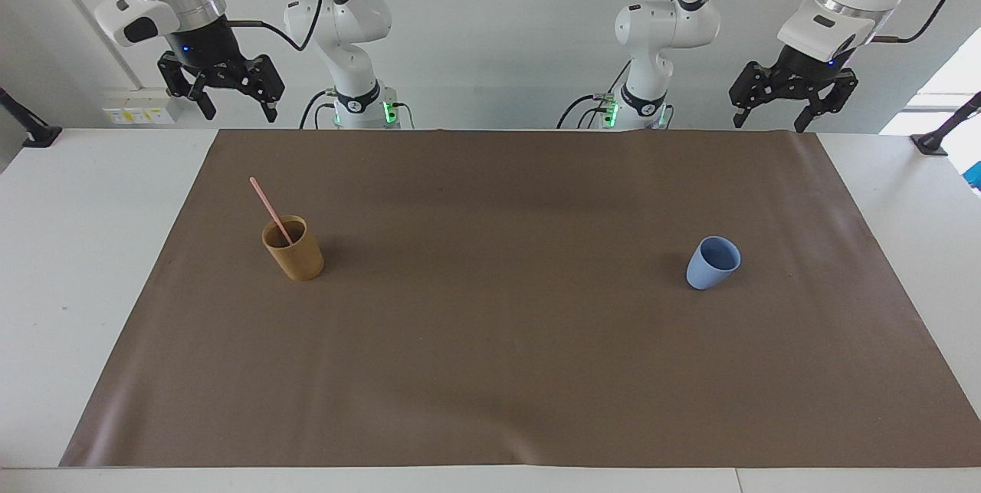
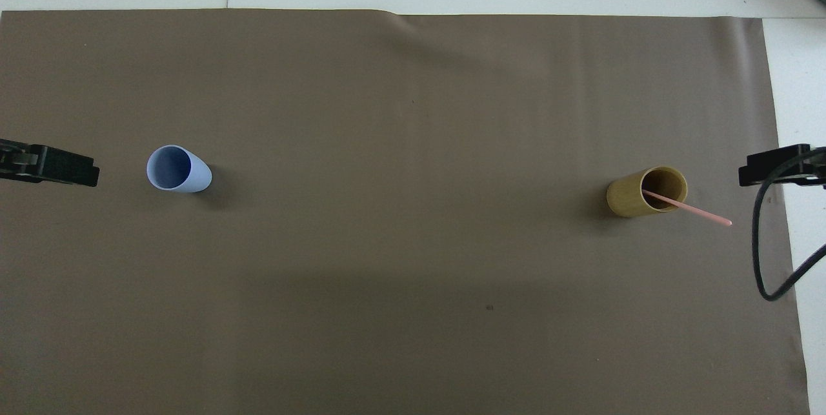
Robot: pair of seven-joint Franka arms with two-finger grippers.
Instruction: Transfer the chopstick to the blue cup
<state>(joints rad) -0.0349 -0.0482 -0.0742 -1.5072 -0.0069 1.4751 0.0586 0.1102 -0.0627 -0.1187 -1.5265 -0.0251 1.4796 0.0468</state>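
A thin pale pink chopstick [image 1: 270, 208] [image 2: 701, 212] stands slanted in a tan cup [image 1: 296, 254] [image 2: 635, 199] toward the right arm's end of the table. Its top leans toward the robots and the mat's edge. The blue cup [image 1: 711, 265] [image 2: 178, 170] stands upright and empty toward the left arm's end. My right gripper [image 1: 239, 113] hangs open and empty, high over the mat toward the right arm's end, well clear of the tan cup. Just as high over the mat, my left gripper [image 1: 769, 122] is open and empty, away from the blue cup.
A brown mat [image 1: 498, 340] [image 2: 413, 111] covers most of the white table, and both cups stand on it far apart. A black cable [image 2: 761, 260] loops down beside the right arm at the mat's edge.
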